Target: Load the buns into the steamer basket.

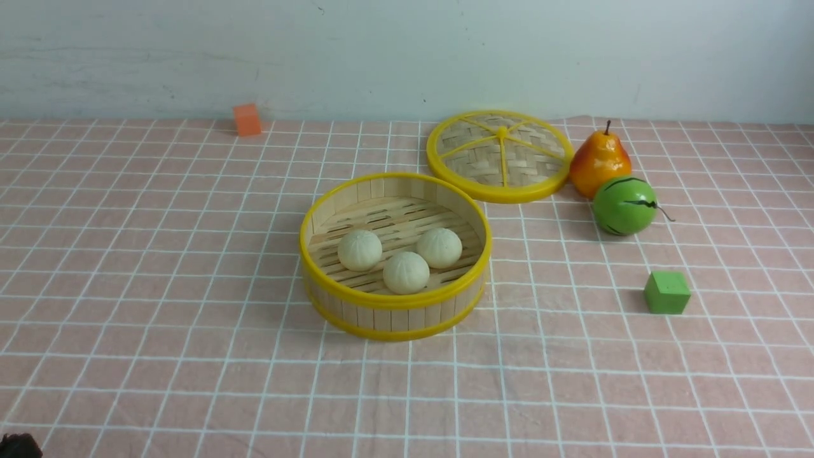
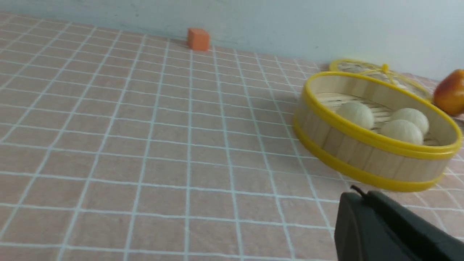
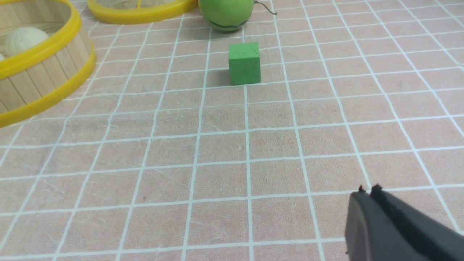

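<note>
Three cream-white buns (image 1: 360,250) (image 1: 406,272) (image 1: 439,247) lie on the slatted floor inside the steamer basket (image 1: 394,299), which stands mid-table. The basket (image 2: 377,159) and the three buns (image 2: 357,114) also show in the left wrist view. The right wrist view shows part of the basket (image 3: 43,87) with one bun (image 3: 23,39). My left gripper (image 2: 362,195) is shut and empty, above the cloth on the near side of the basket. My right gripper (image 3: 367,192) is shut and empty, above the cloth well short of the green cube. My left gripper's fingertips just show in the front view.
The flat woven lid (image 1: 500,154) lies behind the basket on the right. A pear (image 1: 599,162), a green striped fruit (image 1: 624,205) and a green cube (image 1: 666,292) sit on the right. An orange cube (image 1: 247,119) stands at the back left by the wall.
</note>
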{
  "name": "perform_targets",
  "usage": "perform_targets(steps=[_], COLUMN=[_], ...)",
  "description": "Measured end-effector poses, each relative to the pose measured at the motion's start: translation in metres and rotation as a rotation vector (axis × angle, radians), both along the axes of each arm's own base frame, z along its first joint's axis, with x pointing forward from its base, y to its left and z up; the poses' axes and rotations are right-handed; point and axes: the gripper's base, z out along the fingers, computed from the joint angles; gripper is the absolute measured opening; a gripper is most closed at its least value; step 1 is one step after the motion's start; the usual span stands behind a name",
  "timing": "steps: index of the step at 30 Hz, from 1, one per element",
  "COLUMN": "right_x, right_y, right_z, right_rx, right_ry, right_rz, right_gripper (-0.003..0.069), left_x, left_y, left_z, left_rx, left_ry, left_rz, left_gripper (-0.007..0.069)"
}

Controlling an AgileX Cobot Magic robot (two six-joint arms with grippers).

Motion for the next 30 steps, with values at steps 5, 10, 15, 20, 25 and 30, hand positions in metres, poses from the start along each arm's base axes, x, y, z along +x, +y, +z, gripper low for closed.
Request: perform_targets(steps=[5, 10, 15, 20, 25, 30], right_x=[0.0, 0.0, 0.0, 0.0, 0.0, 0.0], right_y=[0.0, 0.0, 0.0, 0.0, 0.0, 0.0], right_z=[0.0, 0.0, 0.0, 0.0, 0.0, 0.0], right_rx=[0.0, 0.001, 0.001, 0.001, 0.001, 0.001], right_ry=[0.0, 0.0, 0.0, 0.0, 0.0, 0.0], right_rz=[0.0, 0.0, 0.0, 0.0, 0.0, 0.0], right_gripper=[0.0001, 0.0005, 0.0011, 0.0016, 0.0025, 0.0032], left_x=[-0.002, -0.004, -0.005, -0.005, -0.005, -0.005], left_y=[0.006, 0.009, 0.009, 0.009, 0.009, 0.009], left_z=[-0.01, -0.02, -0.021, -0.021, -0.02, -0.02], left_rx=[0.008, 0.012, 0.009, 0.008, 0.008, 0.008], left_ry=[0.093, 0.199, 0.21, 0.211, 0.208, 0.207], left_rz=[0.099, 0.149, 0.154, 0.154, 0.154, 0.154], left_gripper=[-0.0013, -0.0013, -0.0013, -0.0013, -0.0013, -0.0013])
